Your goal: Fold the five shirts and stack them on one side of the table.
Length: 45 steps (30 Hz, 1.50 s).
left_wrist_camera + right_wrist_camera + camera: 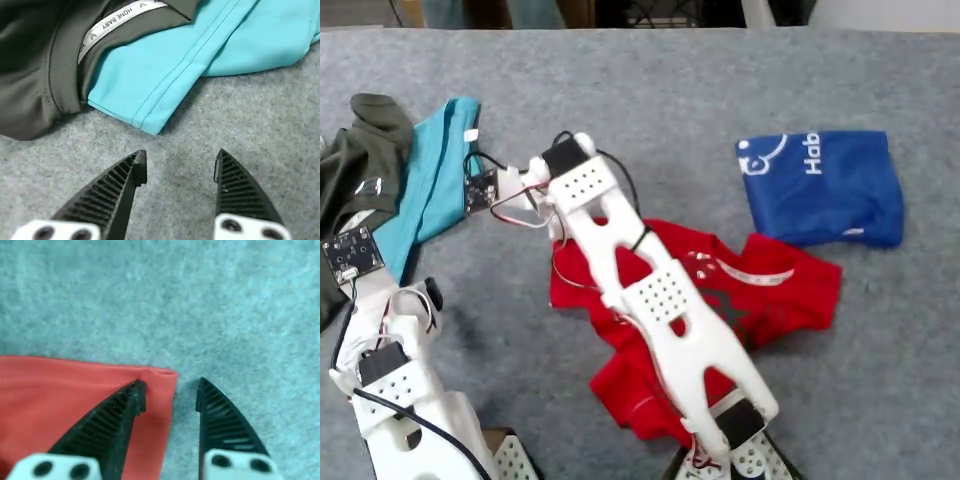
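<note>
Status: four shirts lie on the table (650, 90), and judging from their shapes one is finished.

1. At the left edge, the dark shirt (360, 150) lies in an unfolded heap. A white neck label (117, 20) with printed lettering sits inside its collar.
2. The teal shirt (430, 185) lies against the dark shirt, partly under it, and is also unfolded. The left claw (181, 165) is released. It hangs over bare table just short of the teal hem and grasps nothing.
3. The red shirt (720, 290) lies rumpled in the middle with dark grey-green print on its front. The right claw (171, 390) is released and straddles a corner of this shirt (75, 395), one finger over cloth and one over table.
4. The blue shirt (825, 185), at the right, appears folded into a compact rectangle with white lettering (812, 155) on top. It likely marks the start of the stack.

Remaining: fold the other shirts and stack them.
</note>
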Each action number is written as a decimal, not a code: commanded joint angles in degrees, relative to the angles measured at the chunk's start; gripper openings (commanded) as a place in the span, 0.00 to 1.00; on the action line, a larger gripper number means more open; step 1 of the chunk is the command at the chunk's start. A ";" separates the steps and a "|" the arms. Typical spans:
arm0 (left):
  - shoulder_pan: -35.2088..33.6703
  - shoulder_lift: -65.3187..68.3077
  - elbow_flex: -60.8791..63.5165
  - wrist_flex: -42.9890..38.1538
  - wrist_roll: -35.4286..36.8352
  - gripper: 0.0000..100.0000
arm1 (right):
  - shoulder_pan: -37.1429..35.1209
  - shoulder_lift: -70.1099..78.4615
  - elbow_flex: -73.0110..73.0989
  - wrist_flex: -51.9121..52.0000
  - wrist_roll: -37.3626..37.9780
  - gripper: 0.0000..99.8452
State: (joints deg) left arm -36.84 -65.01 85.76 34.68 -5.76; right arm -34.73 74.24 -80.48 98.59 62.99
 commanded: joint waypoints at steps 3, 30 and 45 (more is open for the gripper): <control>-0.40 0.09 -0.66 -1.14 0.79 0.24 | -0.79 0.66 -1.45 0.53 -0.62 0.15; 12.18 0.09 -11.56 8.88 1.76 0.24 | 31.12 -29.49 -15.16 -1.93 -18.81 0.01; 50.24 36.75 -41.71 13.54 8.97 0.24 | 49.58 -31.25 -15.34 -10.46 -19.16 0.01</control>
State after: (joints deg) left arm 7.56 -38.29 52.70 47.78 2.77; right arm 12.48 47.08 -93.41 90.07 44.35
